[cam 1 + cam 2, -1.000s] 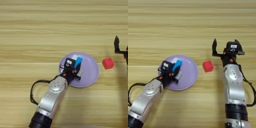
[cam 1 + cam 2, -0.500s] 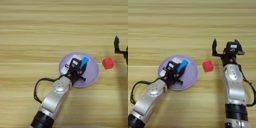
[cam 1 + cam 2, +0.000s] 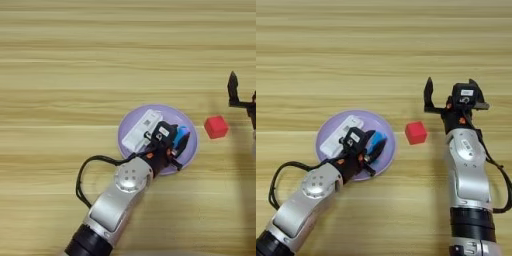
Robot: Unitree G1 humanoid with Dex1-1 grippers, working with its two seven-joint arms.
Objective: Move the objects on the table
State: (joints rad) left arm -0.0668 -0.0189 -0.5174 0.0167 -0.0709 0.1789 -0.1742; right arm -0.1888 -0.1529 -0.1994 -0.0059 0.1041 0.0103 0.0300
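The round lilac plate (image 3: 167,113) lies on the wooden table (image 3: 75,65), a little right of the middle. A white remote-like bar (image 3: 142,130) rests tilted on its left half. My left gripper (image 3: 175,145) is over the plate's right half, starting to open around the small blue block (image 3: 182,135), which sits low over the plate between the black fingers. The red cube (image 3: 416,132) stands on the table just right of the plate. Past the cube, my right gripper (image 3: 452,96) is held still with its fingers spread open and nothing between them.
My left arm (image 3: 306,192) reaches in from the lower left with a black cable looped beside it. The right arm (image 3: 468,175) rises from the bottom edge at the right. Bare wood stretches across the far half of the table.
My left gripper has carried the blue block rightward across the plate, uncovering the white bar on the left half. The right arm and red cube have not moved.
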